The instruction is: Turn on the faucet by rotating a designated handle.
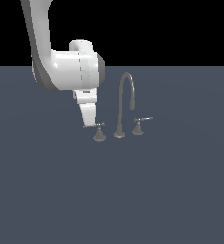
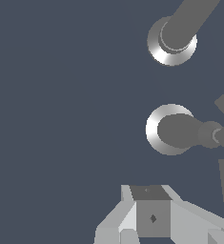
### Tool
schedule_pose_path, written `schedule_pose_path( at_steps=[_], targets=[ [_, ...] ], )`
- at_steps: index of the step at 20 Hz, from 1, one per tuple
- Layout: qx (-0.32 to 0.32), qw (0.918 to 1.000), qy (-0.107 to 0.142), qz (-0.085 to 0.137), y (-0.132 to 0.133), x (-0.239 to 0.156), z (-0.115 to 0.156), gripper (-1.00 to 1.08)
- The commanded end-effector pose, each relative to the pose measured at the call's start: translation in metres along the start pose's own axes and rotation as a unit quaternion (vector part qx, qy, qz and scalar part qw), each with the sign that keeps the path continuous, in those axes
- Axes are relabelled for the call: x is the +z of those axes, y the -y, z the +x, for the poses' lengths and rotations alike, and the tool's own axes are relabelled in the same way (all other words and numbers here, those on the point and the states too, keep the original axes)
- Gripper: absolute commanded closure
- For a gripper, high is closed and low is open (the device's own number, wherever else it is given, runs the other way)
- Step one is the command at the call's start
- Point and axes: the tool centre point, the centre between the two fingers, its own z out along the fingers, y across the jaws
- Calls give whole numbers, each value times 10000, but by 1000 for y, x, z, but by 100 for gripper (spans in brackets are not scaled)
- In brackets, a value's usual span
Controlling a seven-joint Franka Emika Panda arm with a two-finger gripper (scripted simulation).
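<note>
The grey faucet (image 1: pixel 126 97) stands mid-floor, its tall gooseneck spout rising between two lever handles. The handle (image 1: pixel 98 129) with the longer thin bar is the one on the exterior view's left. My gripper (image 1: pixel 88 124) hangs down from the white wrist, its tips at the outer end of that bar; the fingers look pressed together, holding nothing. In the wrist view the handle (image 2: pixel 180 130) shows its round base and its bar along the picture's edge. The spout's base (image 2: pixel 173 42) lies beyond it. The gripper (image 2: pixel 151 218) shows as one block.
The second, shorter lever handle (image 1: pixel 139 126) stands on the exterior view's right of the spout. Everything sits on a flat dark blue-grey floor (image 1: pixel 108 200). The arm's white wrist (image 1: pixel 75 66) looms above and to the exterior view's left of the faucet.
</note>
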Motion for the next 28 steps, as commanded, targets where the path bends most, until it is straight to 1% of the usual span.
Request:
schedule_pose_path(
  at_steps=[1,11,12,13,27,28],
  targets=[
    [-2,10000,1,0,-6,0,-3,108],
    [-2,10000,1,0,-34,0,-17,108],
    [-2,10000,1,0,-34,0,-17,108],
    [-25,10000,8,69,-26,-3,-18,108],
    [-2,10000,3,5,-75,0,-3,108],
    [-2,10000,3,5,-75,0,-3,108]
  ],
)
